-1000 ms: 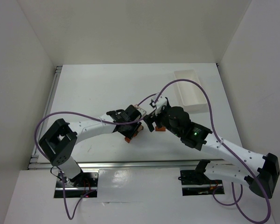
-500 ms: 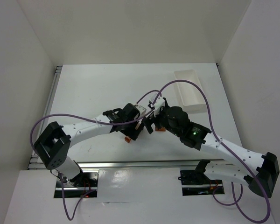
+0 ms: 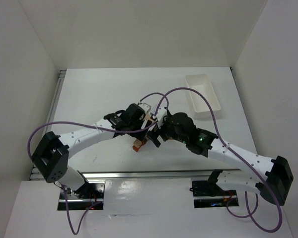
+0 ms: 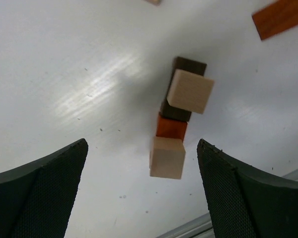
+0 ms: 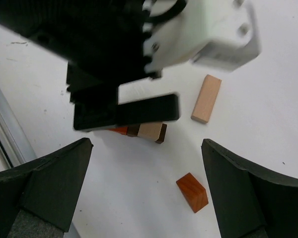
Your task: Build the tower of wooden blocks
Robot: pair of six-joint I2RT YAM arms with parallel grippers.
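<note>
1. My left gripper (image 4: 141, 145) hangs wide open and empty over the wood block tower (image 4: 181, 109) at mid-table.
2. My right gripper (image 5: 148, 142) gapes too, holding nothing.
3. I judge a placement finished; next I need the loose tan plank (image 5: 206, 98) or orange-red block (image 5: 192, 192).
4. The tower's layering is unclear, and the left gripper hides most of it from the right wrist.

**Tower's mostly buried**

From above, the left arm (image 3: 89, 135) and right arm (image 3: 228, 151) cover the wood block tower (image 3: 137, 147); only an orange sliver pokes out. Right wrist view: the left arm, blurry, sits between the fingers (image 5: 44, 183) and hides most of it. Left wrist view: an orange-red block (image 4: 280, 17) past the fingers is cropped by the edge.
</note>
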